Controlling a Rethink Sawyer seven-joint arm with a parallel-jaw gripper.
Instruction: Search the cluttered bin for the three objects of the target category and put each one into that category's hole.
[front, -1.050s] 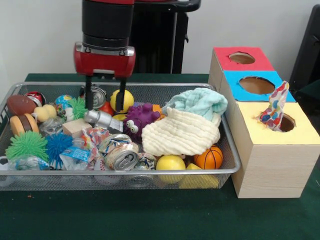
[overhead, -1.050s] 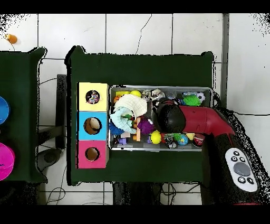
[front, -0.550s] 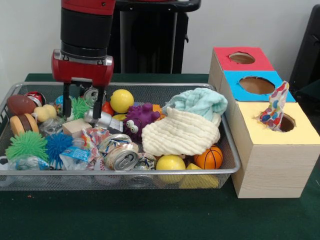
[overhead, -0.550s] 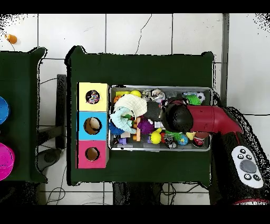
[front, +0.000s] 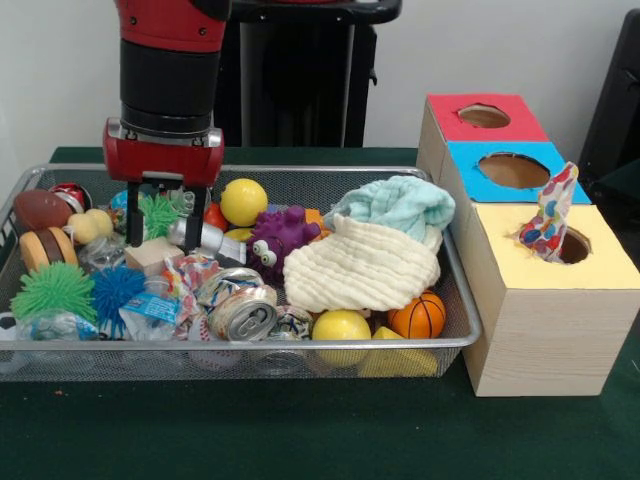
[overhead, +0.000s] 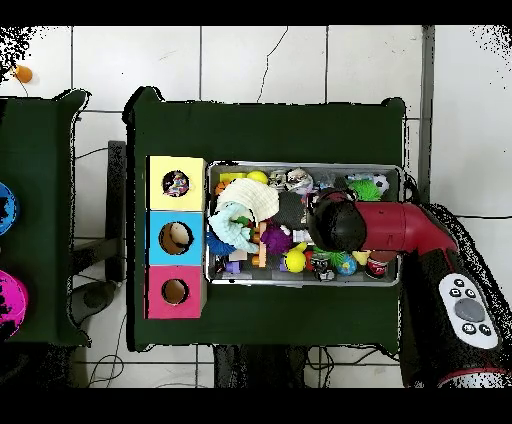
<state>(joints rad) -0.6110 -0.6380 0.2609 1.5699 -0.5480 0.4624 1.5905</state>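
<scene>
Wire bin (front: 455, 300) holds toys, cans, cloths; patterned cloth (front: 548, 215) fills yellow hole.

the wire mesh bin (front: 455, 300) sits on the green cloth, packed with balls, spiky toys, crushed cans and cloths. a cream ribbed cloth (front: 362, 266) lies draped over the right part of the heap, with a pale teal cloth (front: 395, 204) bunched just behind and touching it. right of the bin stands the sorting box (front: 545, 320), with red, blue and yellow tops, each with one round hole. a spotted cloth (front: 551, 215) sticks upright out of the yellow section's hole (front: 574, 246).
</scene>
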